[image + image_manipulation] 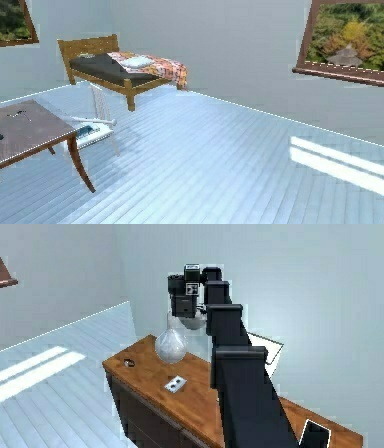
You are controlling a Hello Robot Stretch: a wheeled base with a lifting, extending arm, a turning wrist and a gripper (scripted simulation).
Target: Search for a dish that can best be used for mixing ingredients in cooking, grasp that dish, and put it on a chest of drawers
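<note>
Dark arm [235, 364] extended across wooden chest [190, 402] | gripper [183, 312] by glassy bowl [171, 346] | hold: cannot tell

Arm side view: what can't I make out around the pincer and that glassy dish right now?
All in the arm side view:
- Whether the pincer holds the glassy dish: it shows against the wooden top, so contact is unclear.
- Middle part of that top: hidden behind the arm.
- Small white item on it: too small to name.
- Cabinet front: cut off by the bottom edge.

Red-checked quilt [160, 68], pale blue floor [220, 150], brown chest of drawers [145, 376]
</note>
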